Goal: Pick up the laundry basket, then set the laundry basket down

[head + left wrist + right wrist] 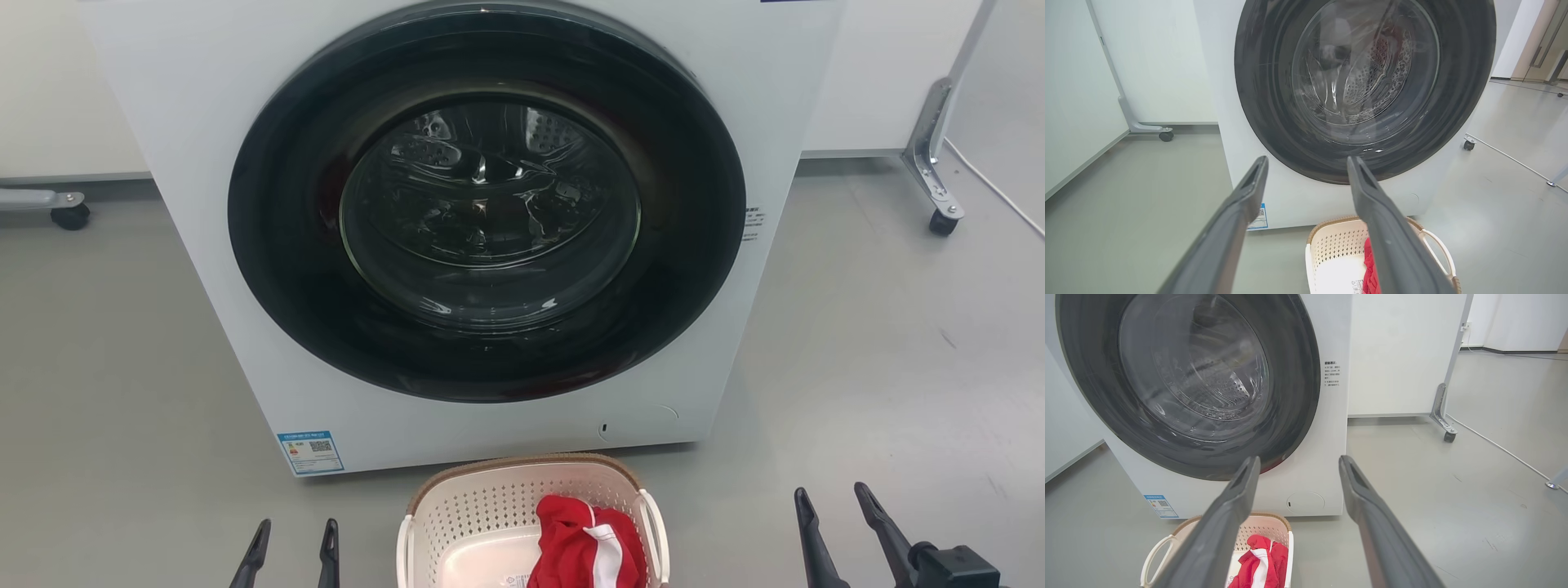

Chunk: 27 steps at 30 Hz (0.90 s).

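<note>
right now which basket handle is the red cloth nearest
The handle on the robot's right: the red cloth is heaped against that side of the laundry basket, while the left handle has bare basket floor beside it.

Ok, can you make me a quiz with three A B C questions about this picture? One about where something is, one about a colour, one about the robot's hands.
1. Where is the laundry basket, compared with the washing machine? A on top of it. B on the floor in front of it. C inside it.
2. What colour is the cloth in the basket? A blue. B red and white. C green.
3. How are the left gripper and right gripper? A both open, holding nothing. B both shut tight. C one holding the cloth.
Answers: 1 B, the basket stands on the floor below the door. 2 B, red cloth with a white stripe lies in it. 3 A, each gripper's jaws stand apart with nothing between.
</note>
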{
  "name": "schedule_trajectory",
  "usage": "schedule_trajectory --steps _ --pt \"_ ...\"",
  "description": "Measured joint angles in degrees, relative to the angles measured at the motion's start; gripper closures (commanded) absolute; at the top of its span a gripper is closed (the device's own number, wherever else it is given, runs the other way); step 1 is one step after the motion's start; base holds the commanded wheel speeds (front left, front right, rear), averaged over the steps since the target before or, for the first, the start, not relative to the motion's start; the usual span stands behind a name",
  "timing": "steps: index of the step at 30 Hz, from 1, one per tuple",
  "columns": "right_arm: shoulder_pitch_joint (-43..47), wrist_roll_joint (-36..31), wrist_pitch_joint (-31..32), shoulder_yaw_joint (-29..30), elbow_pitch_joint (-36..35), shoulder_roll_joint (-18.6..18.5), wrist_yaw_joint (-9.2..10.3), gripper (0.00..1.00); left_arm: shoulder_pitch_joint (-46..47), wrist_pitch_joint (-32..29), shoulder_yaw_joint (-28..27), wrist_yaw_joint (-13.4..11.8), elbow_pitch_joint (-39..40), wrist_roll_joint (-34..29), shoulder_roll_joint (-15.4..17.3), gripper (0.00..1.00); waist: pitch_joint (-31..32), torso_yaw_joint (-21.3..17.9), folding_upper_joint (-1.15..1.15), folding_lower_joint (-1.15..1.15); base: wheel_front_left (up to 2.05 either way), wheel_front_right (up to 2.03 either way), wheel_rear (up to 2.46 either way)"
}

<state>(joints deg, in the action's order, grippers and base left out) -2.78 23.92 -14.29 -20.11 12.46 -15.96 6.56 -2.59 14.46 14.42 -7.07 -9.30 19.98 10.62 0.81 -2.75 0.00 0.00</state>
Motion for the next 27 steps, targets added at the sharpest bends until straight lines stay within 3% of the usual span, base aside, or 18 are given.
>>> schedule_trajectory --steps 27 --pt "3.39 -2.37 0.19 2.36 -4.57 0.09 0.51 0.0 -2.88 -4.25 -3.04 -0.05 4.55 -3.04 -1.94 0.0 0.53 -0.06 0.0 0.0 0.0 0.0 0.0"
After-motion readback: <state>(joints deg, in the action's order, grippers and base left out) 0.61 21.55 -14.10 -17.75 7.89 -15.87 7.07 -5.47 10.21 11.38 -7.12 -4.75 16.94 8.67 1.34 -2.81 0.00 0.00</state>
